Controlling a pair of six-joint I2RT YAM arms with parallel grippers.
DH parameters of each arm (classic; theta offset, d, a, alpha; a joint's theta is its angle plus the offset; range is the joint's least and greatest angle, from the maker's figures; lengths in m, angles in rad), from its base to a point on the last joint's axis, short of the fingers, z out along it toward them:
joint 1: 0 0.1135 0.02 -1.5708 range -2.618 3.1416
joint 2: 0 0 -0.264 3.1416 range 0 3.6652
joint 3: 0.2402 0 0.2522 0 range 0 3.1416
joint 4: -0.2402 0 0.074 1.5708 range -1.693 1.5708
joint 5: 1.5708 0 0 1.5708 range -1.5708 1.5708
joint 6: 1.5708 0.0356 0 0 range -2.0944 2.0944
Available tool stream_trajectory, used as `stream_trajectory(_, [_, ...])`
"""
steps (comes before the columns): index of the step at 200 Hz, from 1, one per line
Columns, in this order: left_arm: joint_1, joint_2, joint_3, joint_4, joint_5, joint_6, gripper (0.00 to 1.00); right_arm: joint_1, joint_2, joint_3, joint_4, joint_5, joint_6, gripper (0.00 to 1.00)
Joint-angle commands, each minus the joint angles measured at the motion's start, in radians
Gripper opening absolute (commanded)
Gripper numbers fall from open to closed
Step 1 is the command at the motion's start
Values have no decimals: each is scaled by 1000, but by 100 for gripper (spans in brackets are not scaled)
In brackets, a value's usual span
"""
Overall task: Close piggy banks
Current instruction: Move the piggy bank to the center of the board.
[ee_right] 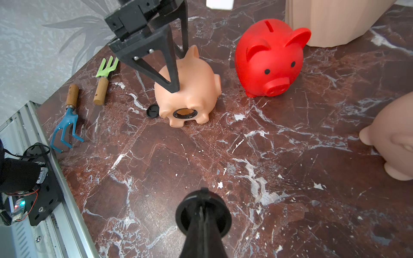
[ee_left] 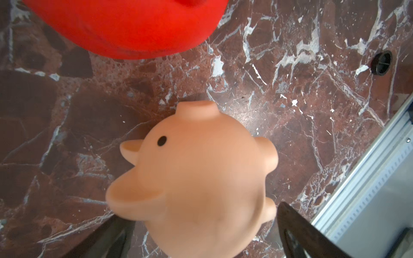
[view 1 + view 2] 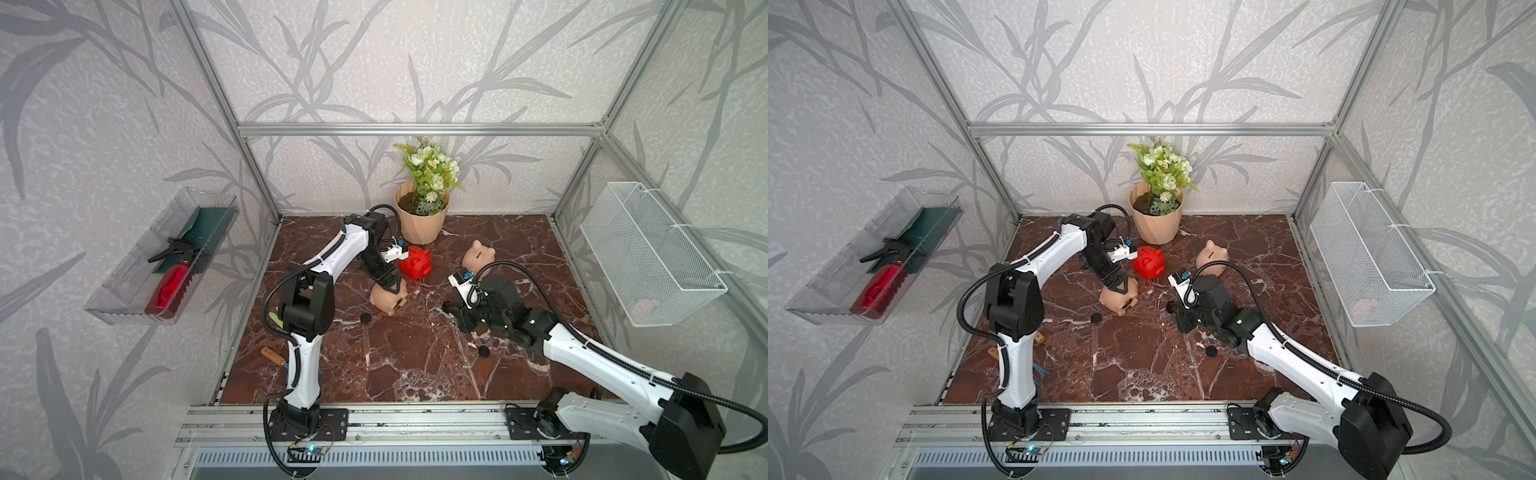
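A peach piggy bank (image 3: 388, 297) (image 2: 201, 178) lies on its side mid-table, and its round belly hole (image 1: 185, 114) has nothing in it. My left gripper (image 3: 392, 286) (image 2: 201, 223) (image 1: 178, 71) is open, one finger on each side of this pig's body with a gap on both sides. A red piggy bank (image 3: 415, 262) (image 1: 270, 60) stands just behind it. A second peach piggy bank (image 3: 478, 255) (image 1: 393, 138) stands further right. My right gripper (image 3: 446, 307) (image 1: 202, 201) is shut on a black round plug (image 1: 183, 217), low over the table to the right of the lying pig.
Two loose black plugs (image 3: 365, 318) (image 3: 483, 351) lie on the marble table (image 3: 415, 365); one rests beside the lying pig (image 1: 152, 111). A peach flowerpot (image 3: 419, 220) stands at the back. Garden tools (image 1: 67, 116) (image 1: 105, 78) lie at the left edge. A clear tray (image 3: 124, 291) and a wire basket (image 3: 648, 253) hang on the side walls.
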Motion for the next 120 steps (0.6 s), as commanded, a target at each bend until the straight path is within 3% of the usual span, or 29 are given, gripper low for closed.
stream_trajectory(1, [-21, -41, -43, 58, -53, -21, 97, -4, -17, -14, 10, -6, 3, 0])
stream_trajectory(120, [-63, -49, -165, 91, -41, -92, 91, -4, -30, -34, 7, -8, 24, 0])
